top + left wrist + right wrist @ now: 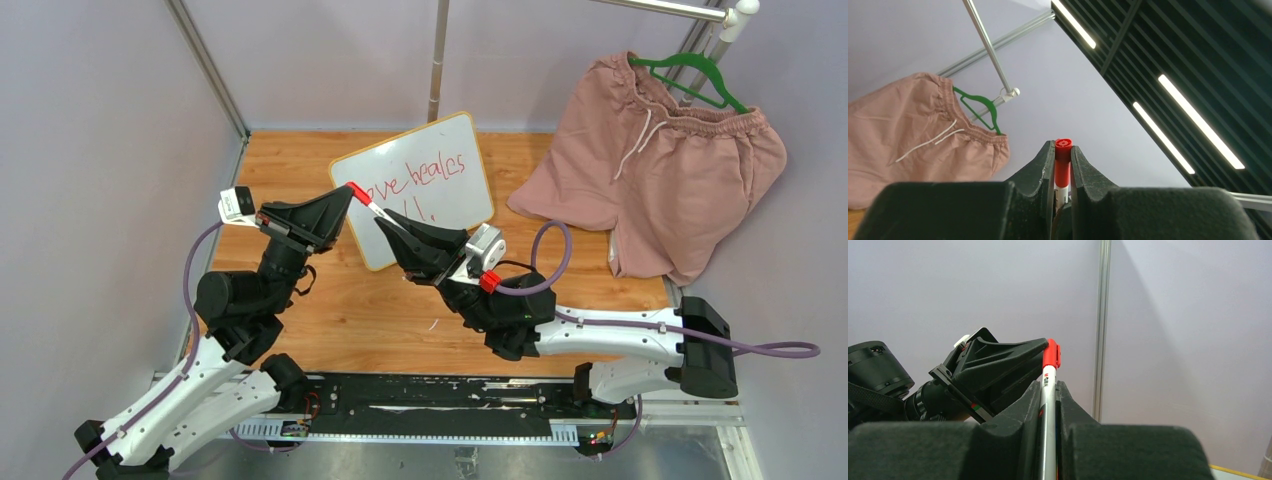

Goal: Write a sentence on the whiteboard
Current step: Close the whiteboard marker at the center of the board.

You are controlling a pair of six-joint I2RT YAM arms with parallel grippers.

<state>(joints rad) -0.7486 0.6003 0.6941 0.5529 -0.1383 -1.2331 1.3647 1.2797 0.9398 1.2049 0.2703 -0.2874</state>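
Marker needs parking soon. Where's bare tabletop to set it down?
Bare wooden tabletop: near strip between the arms, in front of the yellow-framed glossy whiteboard; also the back-left corner beside it. Crowded: right side under the pink fabric shorts, and centre, where right tool grips the red-capped white marker, its cap between left tool's fingers.

Opening letter and the start of the lower line of the sentence [425, 178] are concealed behind the marker [366, 201] and right gripper [386, 228]. Left border of the whiteboard [450, 135] is partly covered by the left gripper [347, 193].
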